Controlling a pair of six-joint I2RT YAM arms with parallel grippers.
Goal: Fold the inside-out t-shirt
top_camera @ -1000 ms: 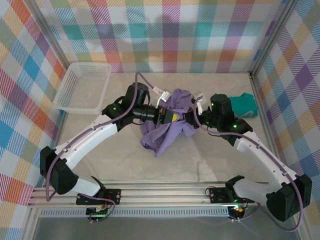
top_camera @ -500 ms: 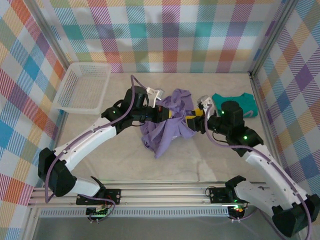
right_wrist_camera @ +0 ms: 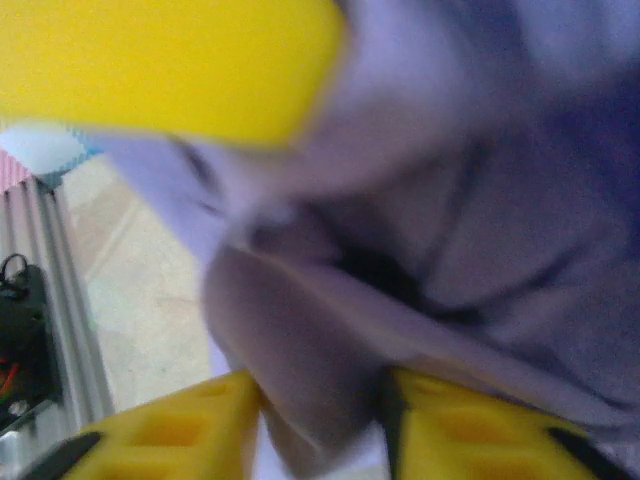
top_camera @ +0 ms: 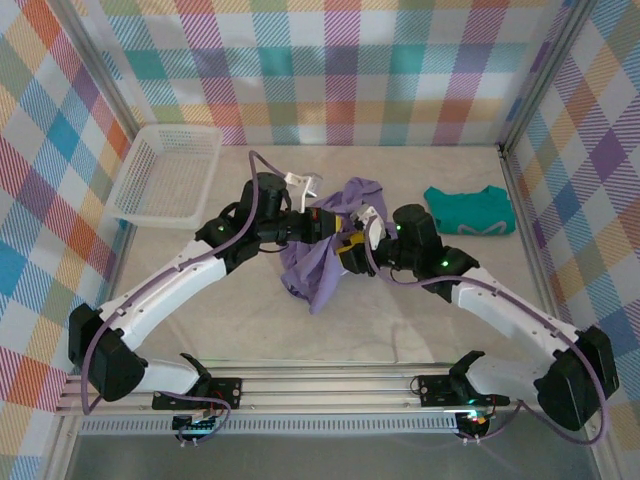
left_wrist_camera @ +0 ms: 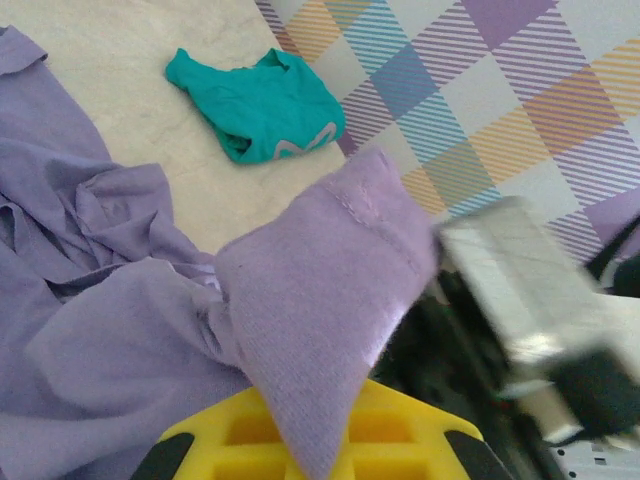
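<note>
A white basket [top_camera: 165, 175] sits at the far left corner of the table [top_camera: 200, 310], well apart from the cloth. From the near left the left arm reaches in toward the middle, and the left gripper [top_camera: 335, 222] is clamped tight on the t-shirt [top_camera: 315, 270]. In the left wrist view a purple fold with a stitched hem [left_wrist_camera: 320, 290] runs down into its yellow fingers [left_wrist_camera: 400, 430]. The t-shirt is bunched and crumpled in the middle of the table, its upper part drawn up between the two grippers and the rest trailing toward the near side. Just beside the left gripper, the right gripper [top_camera: 353, 250] presses into the same bunch from the right. In the right wrist view its yellow fingers [right_wrist_camera: 180, 425] stand a little apart with a thick fold of purple cloth [right_wrist_camera: 320, 400] between them, but the picture is blurred and I cannot tell whether that fold is pinched. Farther right, a small teal garment [top_camera: 470, 212] lies flat near the right wall, apart from the t-shirt.
</note>
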